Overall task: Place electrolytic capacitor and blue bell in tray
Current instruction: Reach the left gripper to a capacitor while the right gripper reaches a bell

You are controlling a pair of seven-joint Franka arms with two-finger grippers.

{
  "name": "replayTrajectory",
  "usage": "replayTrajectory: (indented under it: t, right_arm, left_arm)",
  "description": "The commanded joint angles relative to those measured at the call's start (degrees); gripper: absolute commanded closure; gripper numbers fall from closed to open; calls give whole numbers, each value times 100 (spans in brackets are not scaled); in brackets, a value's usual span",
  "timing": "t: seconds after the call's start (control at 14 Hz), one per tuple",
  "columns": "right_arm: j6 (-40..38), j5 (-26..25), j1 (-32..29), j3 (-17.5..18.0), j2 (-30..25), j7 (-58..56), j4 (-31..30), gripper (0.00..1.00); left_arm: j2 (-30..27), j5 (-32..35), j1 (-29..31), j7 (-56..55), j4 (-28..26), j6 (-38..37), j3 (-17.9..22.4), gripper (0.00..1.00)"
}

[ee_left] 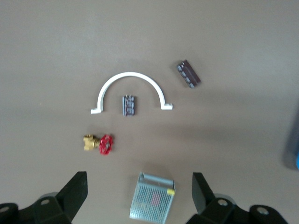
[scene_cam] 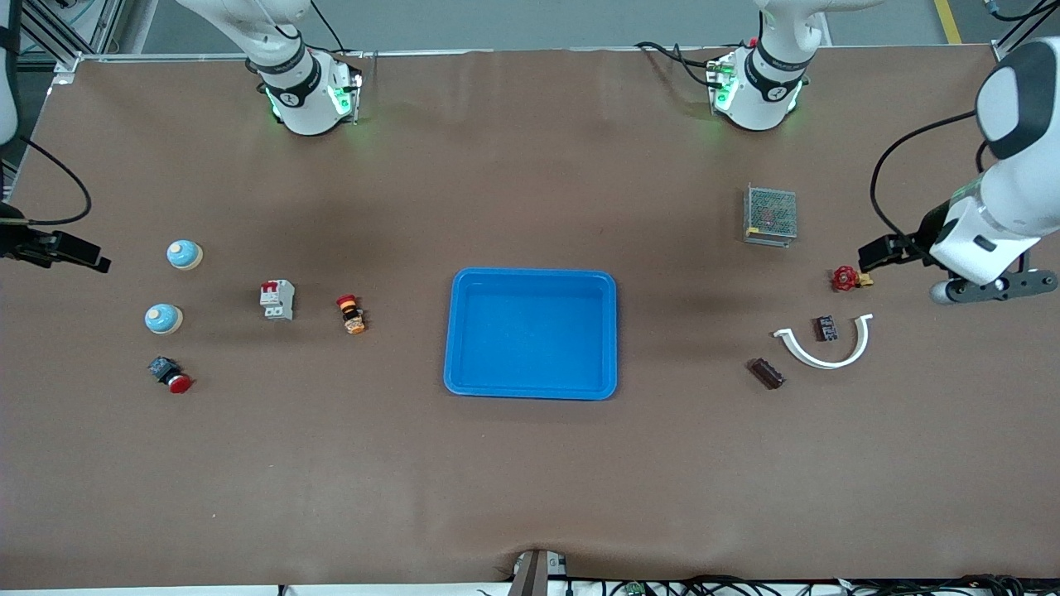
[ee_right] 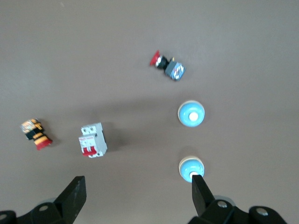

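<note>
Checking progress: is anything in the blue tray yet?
No, the tray shows only its bare blue floor in the front view.

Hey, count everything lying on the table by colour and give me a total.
Blue: 3, the tray and two bells.
Red-topped: 4, two buttons, breaker, valve.
Dark: 2 blocks.
White: 1 clamp.
Silver: 1 box.
Total: 11.

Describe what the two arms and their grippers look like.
Both are white Franka arms with black joint bands, green lights glowing at their bases and black cables trailing off. The left gripper and right gripper each have black, wedge-shaped jaws on black mounts with round holes. The left arm's forearm carries a grey bar.
</note>
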Motion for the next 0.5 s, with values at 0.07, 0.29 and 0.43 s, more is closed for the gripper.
replayTrajectory:
  t: [0.07, 0.29, 0.43]
  right_arm:
    - [1021, 93, -209, 62, -304, -98, -1237, 0]
    - [1516, 49, -315, 62, -313, -492, -1723, 0]
    - [1874, 5, -411, 53, -322, -755, -2012, 0]
  left_arm:
    - [20, 7, 126, -50, -1047, 1370, -29, 12]
    - [398, 7, 204, -59, -1084, 1608, -29, 30]
    - [556, 7, 266, -59, -1084, 1688, -29, 34]
